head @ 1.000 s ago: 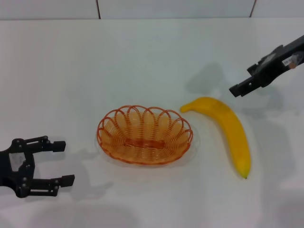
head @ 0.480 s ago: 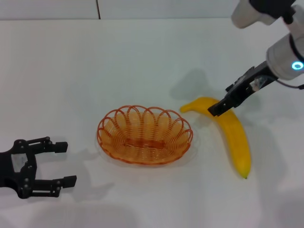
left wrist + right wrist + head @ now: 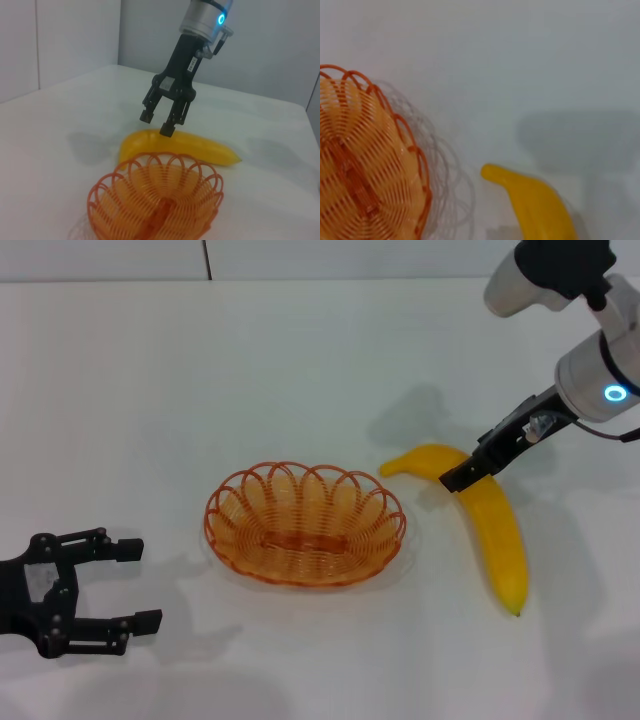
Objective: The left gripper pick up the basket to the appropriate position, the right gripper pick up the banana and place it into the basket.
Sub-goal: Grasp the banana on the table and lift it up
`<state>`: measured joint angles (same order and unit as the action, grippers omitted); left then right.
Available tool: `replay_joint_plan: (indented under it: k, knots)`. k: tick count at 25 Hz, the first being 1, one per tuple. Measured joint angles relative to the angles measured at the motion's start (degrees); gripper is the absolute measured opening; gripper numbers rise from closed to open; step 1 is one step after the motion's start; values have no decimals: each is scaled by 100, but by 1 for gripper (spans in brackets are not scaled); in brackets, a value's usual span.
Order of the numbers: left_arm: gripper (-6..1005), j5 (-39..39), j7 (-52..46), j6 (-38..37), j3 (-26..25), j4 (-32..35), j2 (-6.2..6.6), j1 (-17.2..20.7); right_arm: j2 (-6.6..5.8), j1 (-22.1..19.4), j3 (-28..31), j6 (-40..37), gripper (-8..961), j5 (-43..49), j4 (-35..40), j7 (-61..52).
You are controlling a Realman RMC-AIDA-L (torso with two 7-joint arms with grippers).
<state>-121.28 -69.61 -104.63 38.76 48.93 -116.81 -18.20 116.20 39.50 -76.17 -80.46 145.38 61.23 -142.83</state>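
Hovering over the banana [image 3: 487, 525], the right gripper [image 3: 458, 481] has its 2 black fingers spread apart, tips pointing down at the fruit's thicker upper part near the stem end. Left wrist view shows this best: right gripper [image 3: 159, 125] with one fingertip [image 3: 166, 131] right at the yellow skin and the other [image 3: 145, 116] slightly above it; jaws unclenched, nothing held. Cannot tell for sure whether the lower tip actually touches.

Blue ring light glows on the white arm behind that claw.

Banana lies flat on the white table [image 3: 300, 370], just to the right of the basket [image 3: 305, 523], curved, stem end nearest the basket rim, far tip pointing toward the robot. A small gap of bare table sits between stem end and rim. In the left wrist view the banana [image 3: 190, 149] lies behind the basket [image 3: 156, 203]. Right wrist view catches only the stem end of the banana [image 3: 532, 200] with the basket [image 3: 367, 165] beside it, apart.

Basket: orange wire, shallow, looped rim, upright on the table, nothing inside it.

Left gripper [image 3: 130, 583] hangs low on the basket's left side, well apart from it, 2 fingers spread wide and pointing toward the basket, grasping nothing.

White wall panels with 2 dark seam lines run along the table's far edge, beyond the basket.
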Motion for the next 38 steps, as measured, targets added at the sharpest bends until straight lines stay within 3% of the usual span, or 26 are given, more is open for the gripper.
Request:
replay_joint_plan:
  k: [16, 31, 34, 38]
  knots:
    - [879, 0, -19, -5, 0, 3, 0, -44, -5, 178, -29, 386, 854, 11, -674, 7]
    - [879, 0, -50, -13, 0, 3, 0, -40, -5, 174, -38, 384, 803, 17, -683, 48]
    - [879, 0, -52, -14, 0, 3, 0, -38, -5, 169, -98, 391, 616, 14, -680, 48]
    - [879, 0, -53, -14, 0, 3, 0, -36, -3, 164, -135, 403, 522, 15, -677, 26]
